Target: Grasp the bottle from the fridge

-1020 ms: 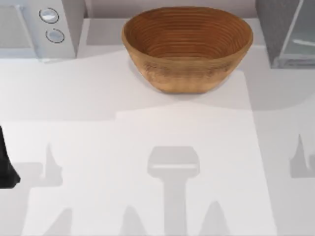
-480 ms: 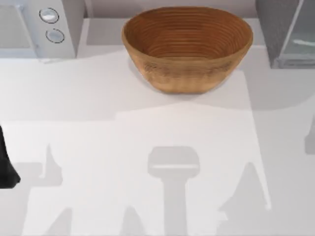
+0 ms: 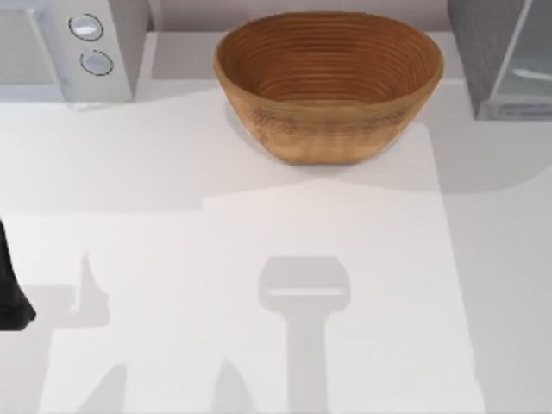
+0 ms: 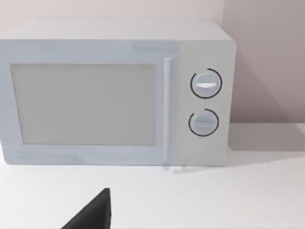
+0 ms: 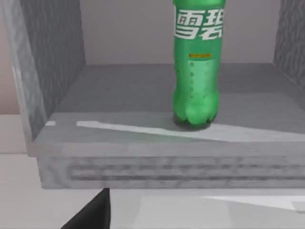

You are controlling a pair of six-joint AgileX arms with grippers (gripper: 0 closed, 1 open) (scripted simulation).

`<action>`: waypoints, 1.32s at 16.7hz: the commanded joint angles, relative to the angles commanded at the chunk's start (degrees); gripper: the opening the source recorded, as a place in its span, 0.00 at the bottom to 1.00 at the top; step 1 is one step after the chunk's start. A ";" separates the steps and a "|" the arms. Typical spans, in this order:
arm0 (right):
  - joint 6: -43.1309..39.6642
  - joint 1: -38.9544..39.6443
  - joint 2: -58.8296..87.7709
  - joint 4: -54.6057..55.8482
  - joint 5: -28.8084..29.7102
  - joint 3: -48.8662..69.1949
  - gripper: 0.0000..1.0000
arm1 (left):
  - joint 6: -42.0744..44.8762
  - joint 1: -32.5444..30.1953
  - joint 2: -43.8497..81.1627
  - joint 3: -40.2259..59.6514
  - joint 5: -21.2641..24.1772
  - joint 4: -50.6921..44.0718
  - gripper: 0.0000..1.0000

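The bottle [image 5: 197,71] stands upright on the floor of the fridge [image 5: 143,157], set back from its front lip and nearer one side wall than the other. I'd judge it light, thin-walled plastic: smooth, a bit slippery, and liable to dent or tip if squeezed hard or nudged off-centre. I'd take it around the straight body below the white label, squarely across its width. My right wrist camera faces into the fridge; of my right gripper's fingers I see one dark tip [image 5: 95,212], so I cannot tell their spread. From above, the fridge [image 3: 504,60] sits right of the woven bowl [image 3: 328,82]; the microwave [image 3: 73,47] sits left. My left arm [image 3: 10,289] idles far left of the bowl, facing the microwave, fingers likewise unclear.
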 joint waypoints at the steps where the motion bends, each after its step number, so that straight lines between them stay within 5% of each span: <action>1: 0.00 -0.74 2.28 2.37 -0.70 0.40 1.00 | 0.00 0.00 0.00 0.00 0.00 0.00 1.00; 12: -0.12 -0.09 8.38 3.91 -0.38 4.85 1.00 | 0.00 0.00 0.00 0.00 0.00 0.00 1.00; 22: -0.56 11.16 24.07 -15.90 11.89 41.57 1.00 | 0.00 0.00 0.00 0.00 0.00 0.00 1.00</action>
